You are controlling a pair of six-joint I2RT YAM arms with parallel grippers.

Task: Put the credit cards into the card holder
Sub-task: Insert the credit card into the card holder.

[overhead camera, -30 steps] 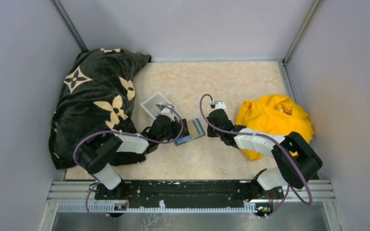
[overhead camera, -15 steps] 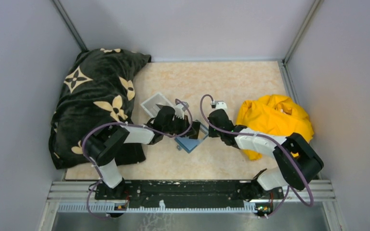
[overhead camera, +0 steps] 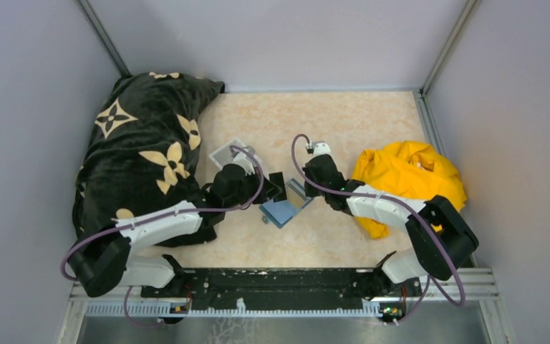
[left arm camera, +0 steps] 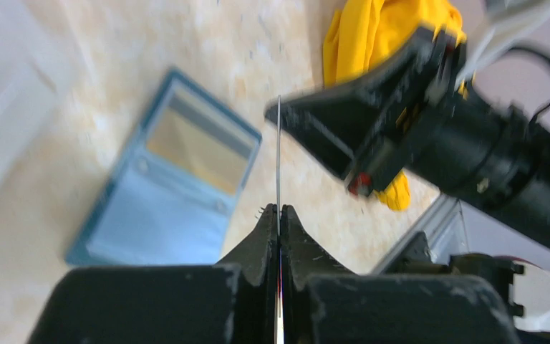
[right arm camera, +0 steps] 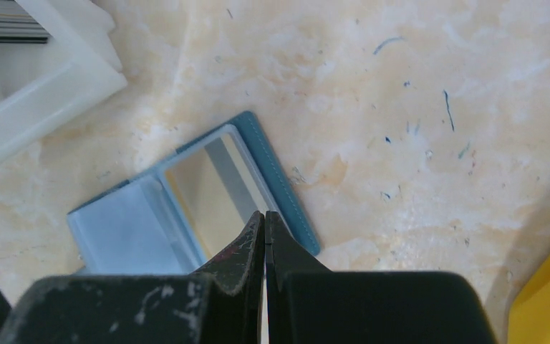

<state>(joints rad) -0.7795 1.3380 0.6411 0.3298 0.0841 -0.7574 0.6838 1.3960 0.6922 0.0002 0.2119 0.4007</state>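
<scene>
While card holder (overhead camera: 281,210) lies open on worktop (overhead camera: 344,122), left fingers (left arm camera: 265,236) pinch credit card (left arm camera: 278,143) edge-on; holder lies ahead-left of card edge. Right fingers (right arm camera: 247,247), pressed together, hover over holder's windowed leaf.

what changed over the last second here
The left arm swung its elbow out to the near left; the left gripper is shut on a credit card. The card holder turned and slid slightly nearer. The right gripper, shut, edged farther back. Tray, black blanket and yellow cloth stayed.
</scene>
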